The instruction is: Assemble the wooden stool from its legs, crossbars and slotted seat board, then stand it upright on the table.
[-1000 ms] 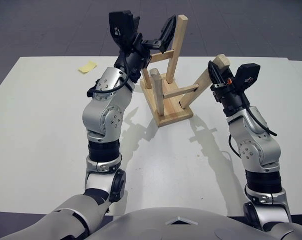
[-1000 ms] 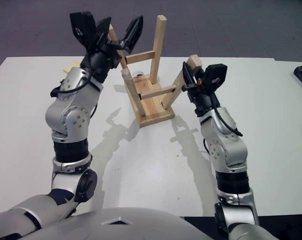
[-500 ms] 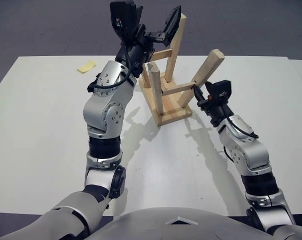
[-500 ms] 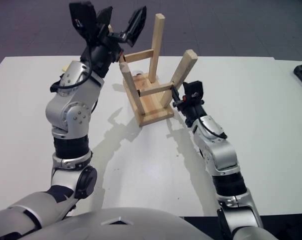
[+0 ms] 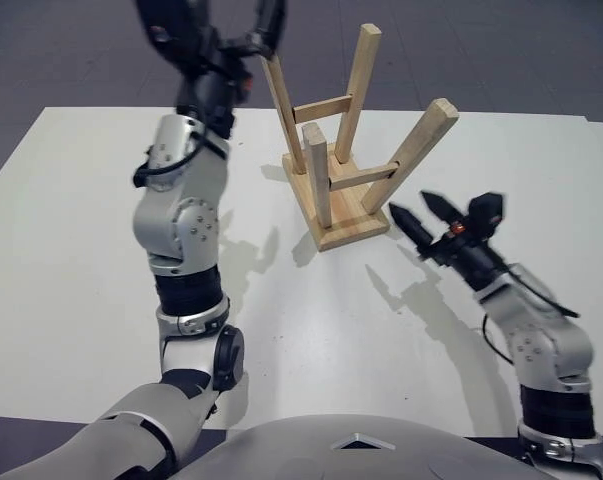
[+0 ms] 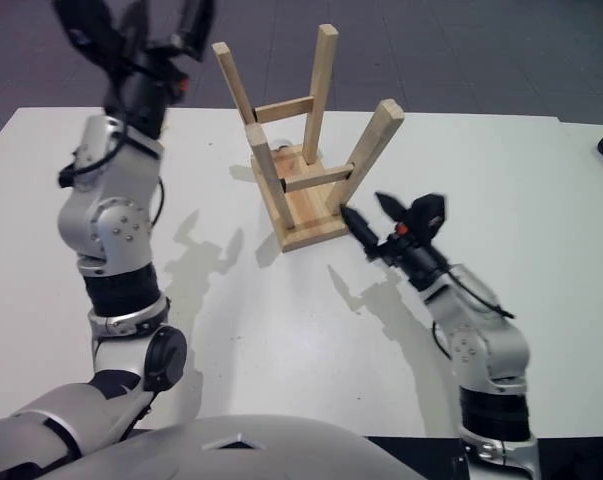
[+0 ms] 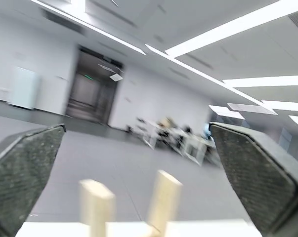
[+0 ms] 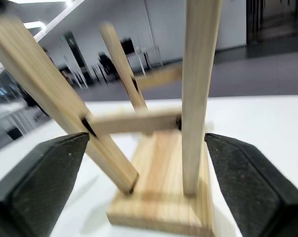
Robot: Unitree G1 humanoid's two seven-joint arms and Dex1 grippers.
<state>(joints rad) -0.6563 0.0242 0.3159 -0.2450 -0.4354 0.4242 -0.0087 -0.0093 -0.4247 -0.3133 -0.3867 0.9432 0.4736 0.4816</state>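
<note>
The stool (image 5: 346, 165) stands upside down near the middle of the white table (image 5: 81, 240). Its seat board (image 5: 349, 226) lies flat on the tabletop and its four legs point up and splay outward. One crossbar (image 5: 322, 108) joins the two far legs high up. Another (image 5: 367, 178) joins the near leg (image 5: 318, 186) to the right leg (image 5: 419, 143) lower down.

The left gripper (image 5: 221, 28) is held high, up and to the left of the stool, about level with the top of the far left leg (image 5: 284, 105) and not touching it. Its jaws are spread wide and hold nothing (its wrist view has two leg tops low between the pads, farther off).

The right gripper (image 5: 412, 207) sits low over the table, just to the right of the seat board and under the slanting right leg, its tips pointing at the stool. Its jaws are also released and empty. In its wrist view the pads (image 8: 37, 182) frame the seat board and legs, with clear space between them and the wood.
</note>
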